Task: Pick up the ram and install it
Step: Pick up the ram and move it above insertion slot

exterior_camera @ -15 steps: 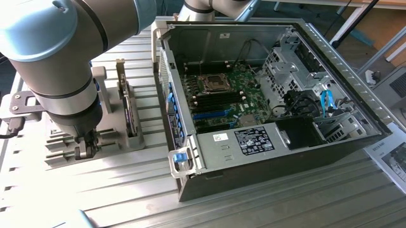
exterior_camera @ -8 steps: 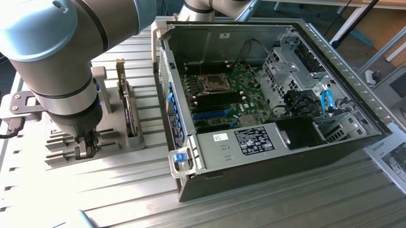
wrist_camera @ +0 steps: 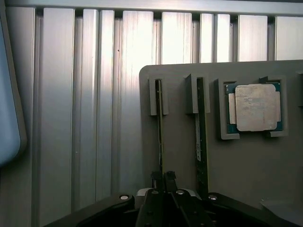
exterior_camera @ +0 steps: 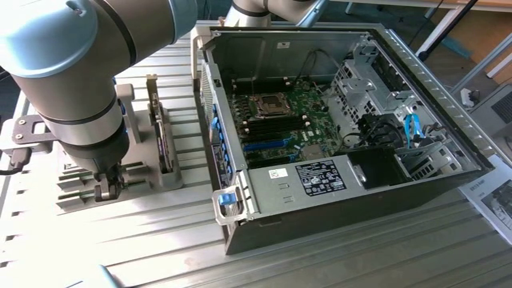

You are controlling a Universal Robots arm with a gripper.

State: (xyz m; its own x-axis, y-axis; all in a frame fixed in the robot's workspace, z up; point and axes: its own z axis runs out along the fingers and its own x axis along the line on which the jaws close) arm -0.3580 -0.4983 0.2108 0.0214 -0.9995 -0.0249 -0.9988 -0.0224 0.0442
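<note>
Ribbed metal table [exterior_camera: 160,240], open PC case [exterior_camera: 336,198], gripper [exterior_camera: 108,187] down at the grey holder [exterior_camera: 172,174] on the exterior view's left

In the wrist view the table [wrist_camera: 94,118] runs in pale aluminium slats under the holder [wrist_camera: 265,165], which carries the ram [wrist_camera: 159,132] standing on edge in a slot, a second stick [wrist_camera: 200,137] on edge in the slot just beside it, and a square silver chip [wrist_camera: 255,107] lying flat in its own pocket past that; the gripper [wrist_camera: 162,177] sits over the near end of the ram with its two dark fingers [wrist_camera: 169,177] pinched in against the thin board from either side, clenched on it, while the ram's far end rests in the slot's end bracket; inside the case the green board [exterior_camera: 280,120] lies bare, well apart from the holder
</note>
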